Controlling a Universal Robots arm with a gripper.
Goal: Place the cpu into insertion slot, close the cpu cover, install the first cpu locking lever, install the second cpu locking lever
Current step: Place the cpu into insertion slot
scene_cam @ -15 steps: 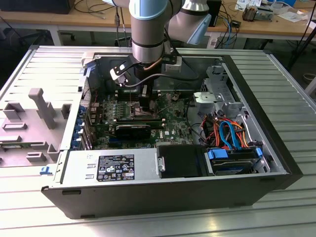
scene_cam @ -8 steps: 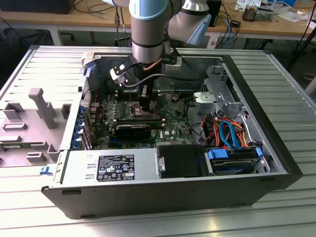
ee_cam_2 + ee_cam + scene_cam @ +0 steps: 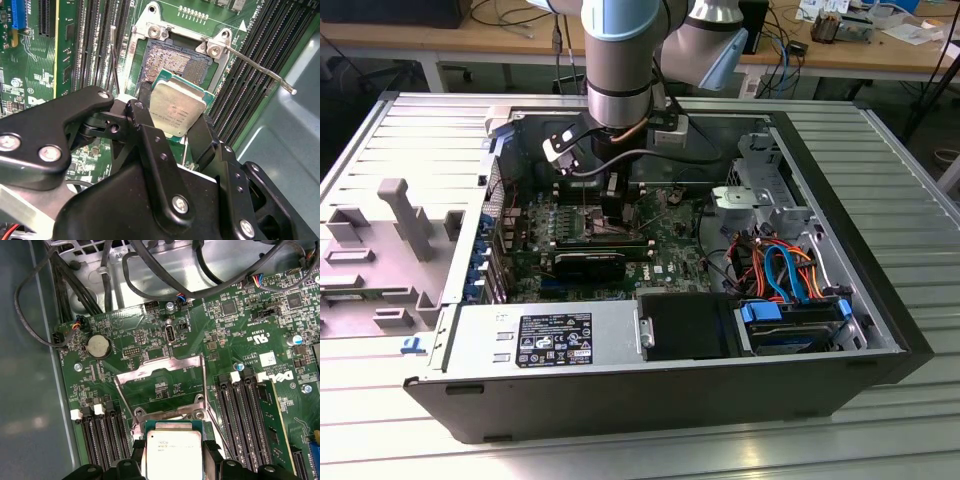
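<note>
Upper centre in the exterior view, the end effector [image 3: 617, 210] grasps the cpu [image 3: 177, 107] just above the slot [image 3: 172, 62], cover [image 3: 160, 366] open. Best kept level, corners matched, protecting pins.

1 silver-grey square cpu [image 3: 177, 107], 1 dark-framed square insertion slot [image 3: 170, 62], 1 silvery frame cpu cover [image 3: 159, 369], 2 thin metal levers [image 3: 260, 70] (flanking slot).

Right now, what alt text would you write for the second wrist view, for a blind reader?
A black tool grips a silver-topped cpu by its edges, just over the open insertion slot on a green motherboard. A thin metal locking lever sticks out beside it, with dark memory slots on both sides.
</note>
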